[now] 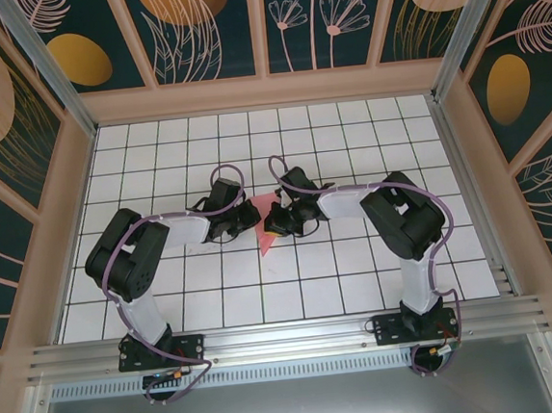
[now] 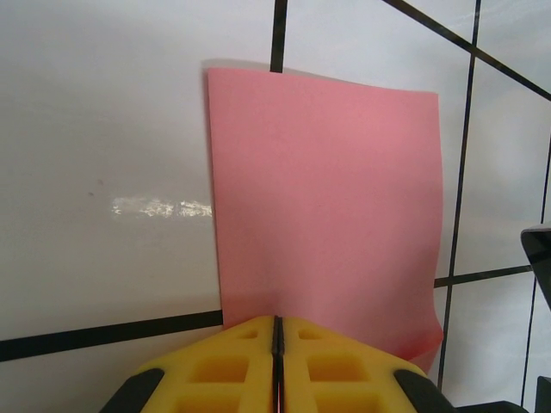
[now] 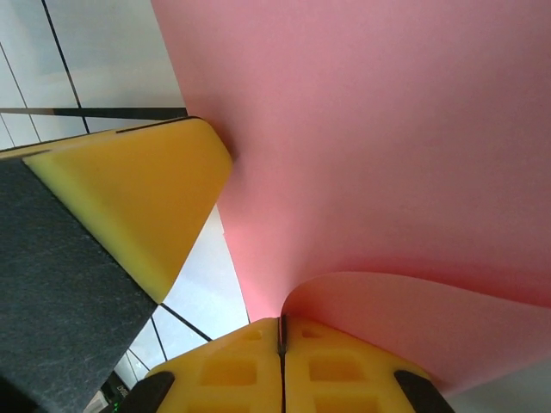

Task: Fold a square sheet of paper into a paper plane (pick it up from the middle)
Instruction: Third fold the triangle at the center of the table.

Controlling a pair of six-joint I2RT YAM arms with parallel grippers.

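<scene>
pinching one pink sheet of paper [image 2: 327,198] between them, the left hand [image 2: 277,323] and the right hand [image 3: 281,325] meet near the middle of the white gridded bench [image 1: 360,286]. the left hand has its yellow fingers [image 2: 232,353] pressed together with the sheet's near edge caught in the seam. the paper runs straight away from it, close over the bench, its far edge crossing a black grid line [image 2: 277,34]. the right hand is likewise clamped, its pads [image 3: 327,361] closed on a part of the same sheet that curls over in a soft roll just above the grip, while the rest of the pink surface spreads up and away from it. seen from above, the sheet sits between the two hands, a pink corner showing past them toward the near side of the bench. counted: one sheet, two hands, both gripping it. whether the sheet already carries a crease i cannot tell.
</scene>
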